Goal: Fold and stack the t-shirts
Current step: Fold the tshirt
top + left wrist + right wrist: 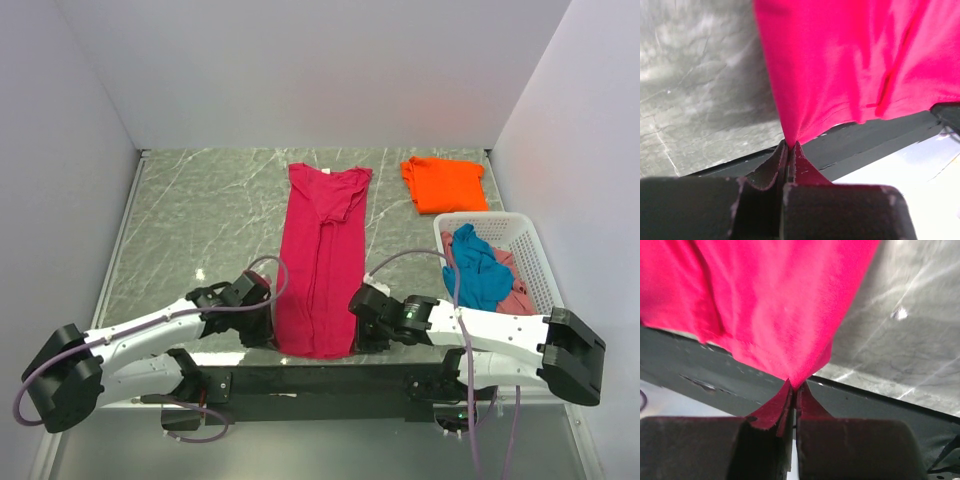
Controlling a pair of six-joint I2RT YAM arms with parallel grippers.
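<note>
The crimson-magenta t-shirt (322,255) lies as a long narrow strip down the middle of the table, sleeves folded in. My left gripper (268,325) is shut on its near left hem corner (790,132). My right gripper (358,318) is shut on its near right hem corner (797,377). Both corners are pinched and pulled taut just above the table's near edge. A folded orange t-shirt (443,183) lies at the back right. A teal-blue t-shirt (478,266) and a dusty pink one (514,297) lie crumpled in the basket.
The white lattice basket (525,240) stands at the right edge, beside my right arm. The black base rail (320,380) runs along the near edge under both grippers. Grey marble tabletop (200,230) shows on the left.
</note>
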